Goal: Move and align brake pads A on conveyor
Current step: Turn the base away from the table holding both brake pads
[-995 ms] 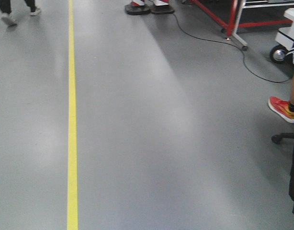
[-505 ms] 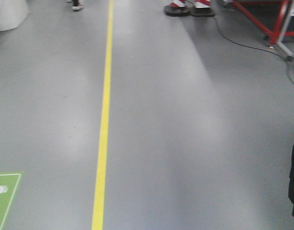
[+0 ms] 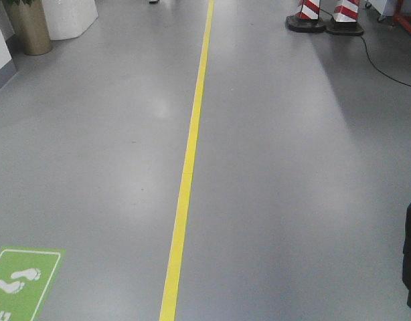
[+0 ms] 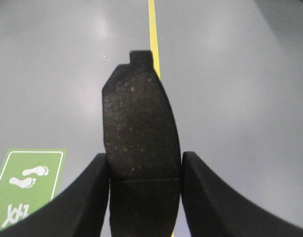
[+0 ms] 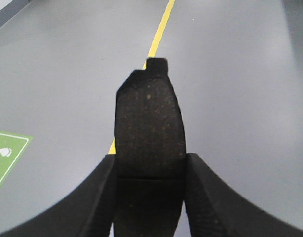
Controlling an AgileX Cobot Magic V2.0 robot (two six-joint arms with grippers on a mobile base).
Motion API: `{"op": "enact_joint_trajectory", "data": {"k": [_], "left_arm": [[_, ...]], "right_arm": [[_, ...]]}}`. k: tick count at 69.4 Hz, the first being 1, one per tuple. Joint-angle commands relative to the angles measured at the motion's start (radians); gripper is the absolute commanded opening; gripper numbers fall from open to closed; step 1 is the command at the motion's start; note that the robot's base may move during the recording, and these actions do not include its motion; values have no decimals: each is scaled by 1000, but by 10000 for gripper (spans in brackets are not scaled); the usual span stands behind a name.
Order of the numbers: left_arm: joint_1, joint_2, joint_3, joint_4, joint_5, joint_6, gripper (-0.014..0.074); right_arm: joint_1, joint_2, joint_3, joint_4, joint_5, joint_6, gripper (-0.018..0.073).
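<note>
Brake pad [image 4: 140,128]: dark, speckled, gently curved, thin groove low across the face, square tab on top. Centre of the left wrist frame, pinched by the left gripper [image 4: 144,165]. Second brake pad [image 5: 149,128], same look, centre of the right wrist frame, clamped by the right gripper [image 5: 150,165]. Behind both, grey floor [image 3: 292,167] with yellow line [image 3: 185,180]. Upper left of the front frame, gold pot [image 3: 33,30], leaves at its mouth.

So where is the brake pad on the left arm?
In the left wrist view the brake pad sits clamped in the left gripper, above the floor, yellow line behind it, green footprint sticker lower left.
</note>
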Motion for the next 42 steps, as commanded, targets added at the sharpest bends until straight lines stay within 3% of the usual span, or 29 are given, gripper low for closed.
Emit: {"op": "enact_joint_trajectory", "data": {"k": [1,42], "left_arm": [[-5,4,-31,-8,-88,-10,-8],[-5,4,-31,-8,-88,-10,-8]], "right_arm": [[-3,1,-29,10,-80,-10,25],[-3,1,-29,10,-76,-10,25]]}}
